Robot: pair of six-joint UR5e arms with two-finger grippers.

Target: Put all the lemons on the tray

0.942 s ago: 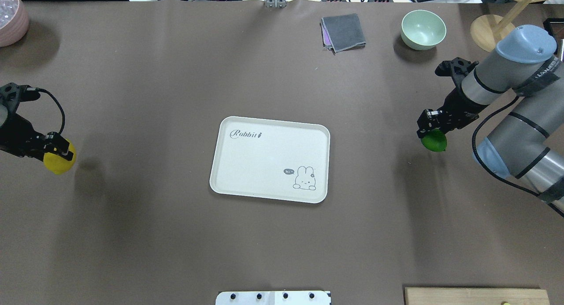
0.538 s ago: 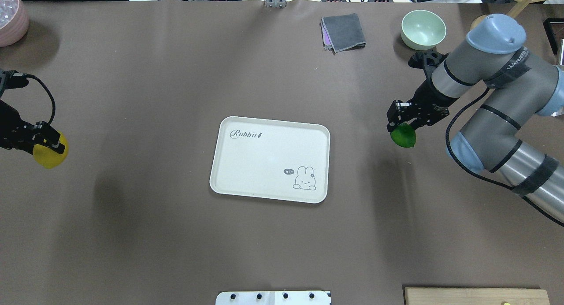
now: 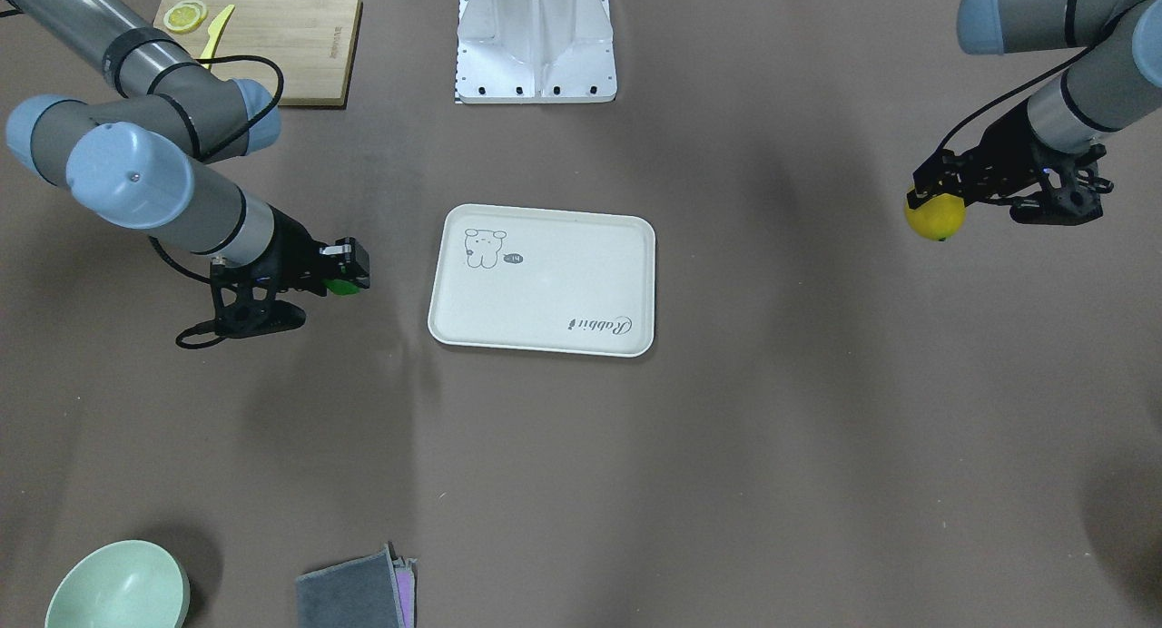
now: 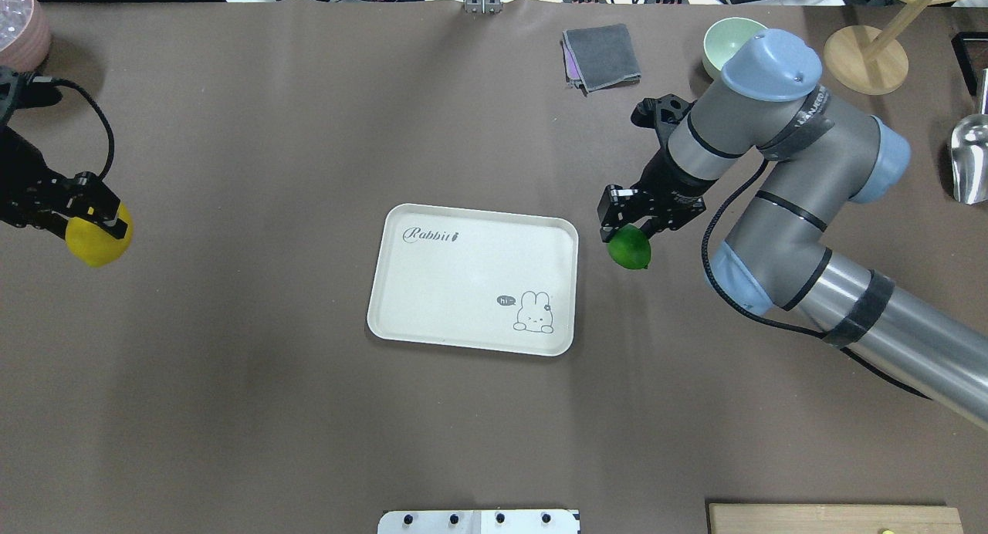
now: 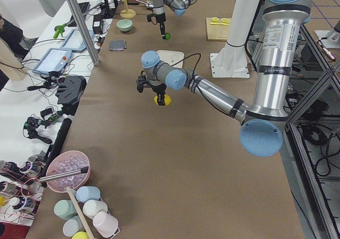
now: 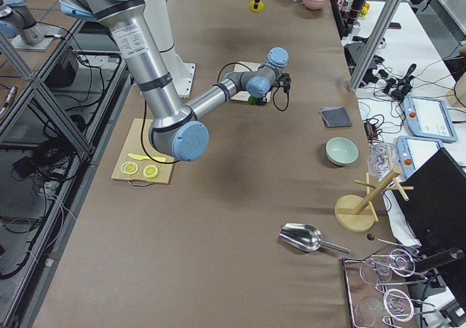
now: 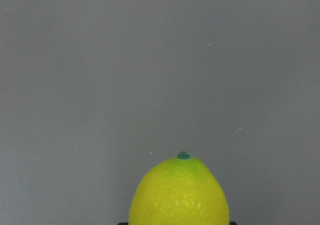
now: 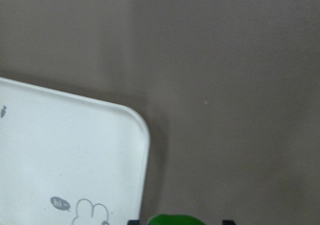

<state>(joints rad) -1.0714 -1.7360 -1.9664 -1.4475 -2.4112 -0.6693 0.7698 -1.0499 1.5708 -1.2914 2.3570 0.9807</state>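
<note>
Brown table stretches wide, with the off-white tray at its middle and neither lemon on it yet. The right gripper is clamped on the green lemon, held in the air just beside the tray's right edge, not over it. The left gripper is closed around the yellow lemon, well apart from the tray near the table's left edge. Both fruits look mid-carry; next, the right gripper likely needs to cross the rim, lower and let go.
</note>
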